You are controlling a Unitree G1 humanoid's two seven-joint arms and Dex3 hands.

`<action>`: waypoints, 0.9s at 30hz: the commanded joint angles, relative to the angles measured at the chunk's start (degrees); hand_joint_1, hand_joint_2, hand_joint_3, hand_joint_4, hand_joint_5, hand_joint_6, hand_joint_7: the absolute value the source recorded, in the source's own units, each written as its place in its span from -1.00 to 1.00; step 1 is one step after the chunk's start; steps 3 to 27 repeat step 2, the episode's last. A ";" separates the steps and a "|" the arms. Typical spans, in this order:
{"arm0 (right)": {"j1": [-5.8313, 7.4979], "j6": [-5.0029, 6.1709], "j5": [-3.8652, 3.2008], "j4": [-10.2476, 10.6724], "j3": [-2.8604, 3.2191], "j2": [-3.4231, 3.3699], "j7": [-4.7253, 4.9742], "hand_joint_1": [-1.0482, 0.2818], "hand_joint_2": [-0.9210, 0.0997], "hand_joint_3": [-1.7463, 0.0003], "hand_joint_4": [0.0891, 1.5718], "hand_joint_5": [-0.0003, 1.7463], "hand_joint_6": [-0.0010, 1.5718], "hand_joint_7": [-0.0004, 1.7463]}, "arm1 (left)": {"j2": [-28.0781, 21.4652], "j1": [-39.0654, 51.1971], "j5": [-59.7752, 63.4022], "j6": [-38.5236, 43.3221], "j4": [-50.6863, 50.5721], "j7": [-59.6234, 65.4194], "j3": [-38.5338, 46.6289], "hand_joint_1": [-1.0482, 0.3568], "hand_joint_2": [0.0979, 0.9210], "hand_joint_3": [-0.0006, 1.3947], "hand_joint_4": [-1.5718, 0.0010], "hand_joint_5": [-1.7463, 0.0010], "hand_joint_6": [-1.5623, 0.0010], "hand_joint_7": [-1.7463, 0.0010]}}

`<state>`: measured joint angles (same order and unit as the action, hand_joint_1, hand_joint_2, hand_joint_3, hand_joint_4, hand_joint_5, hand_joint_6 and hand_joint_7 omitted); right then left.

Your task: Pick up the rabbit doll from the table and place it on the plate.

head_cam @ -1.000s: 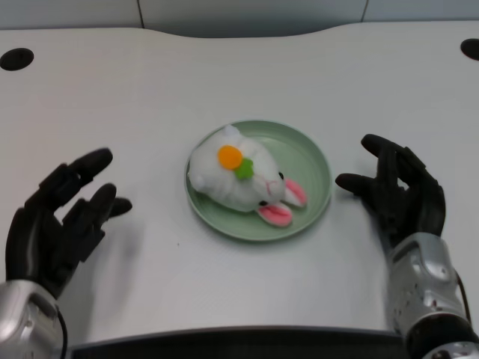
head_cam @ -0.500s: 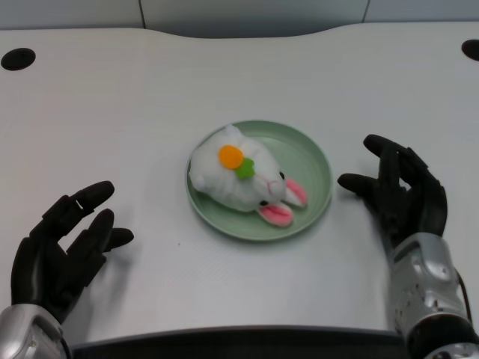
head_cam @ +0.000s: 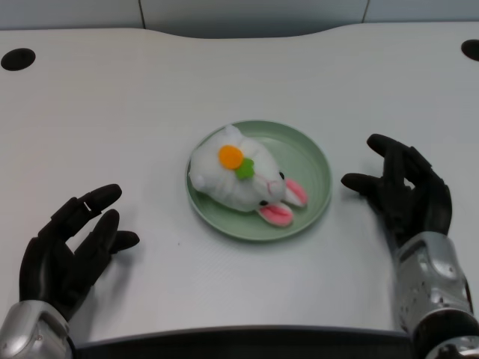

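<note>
A white table (head_cam: 239, 75) fills almost the whole head view, its surface matte and evenly lit. Its far edge curves in a shallow wave, and beyond it runs a strip of pale grey wall or panel with thin dark seams. Two round dark holes sit at the far corners of the tabletop, one on the left (head_cam: 16, 58) and one on the right (head_cam: 471, 49); the right one is cut off by the picture's edge. Along the near edge a dark band crosses the bottom of the view.

The left hand (head_cam: 71, 250) lies at the near left, well apart from the plate, its black fingers spread and holding nothing. Its silver forearm is cropped at the bottom corner, so only a small part shows.

The green plate (head_cam: 314, 168) stands at the middle of the table. The rabbit doll (head_cam: 236, 179) lies on it, toward its left half, with its body over the left rim. The doll is white and plush, with two pink-lined ears pointing toward the near right, a small dark eye, and an orange disc with a green patch on top.
</note>
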<state>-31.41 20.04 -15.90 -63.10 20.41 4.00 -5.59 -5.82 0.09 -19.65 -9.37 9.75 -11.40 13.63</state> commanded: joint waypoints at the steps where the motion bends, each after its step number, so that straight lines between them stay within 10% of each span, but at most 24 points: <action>1: 0.17 0.70 0.07 -1.54 0.31 -0.04 -0.09 -0.05 -1.00 0.56 -0.18 0.27 -0.13 -0.08 | 0.48 0.15 -0.20 -0.34 0.74 0.76 0.70 -0.09 1.00 -0.48 0.46 -0.80 0.32 0.15; 27: 0.15 0.88 0.10 -1.66 0.31 -0.06 -0.13 -0.05 -1.00 0.56 -0.18 0.27 -0.13 -0.09 | 0.57 0.16 -0.20 -0.39 0.71 0.93 0.81 -0.09 1.00 -0.48 0.46 -0.79 0.32 0.15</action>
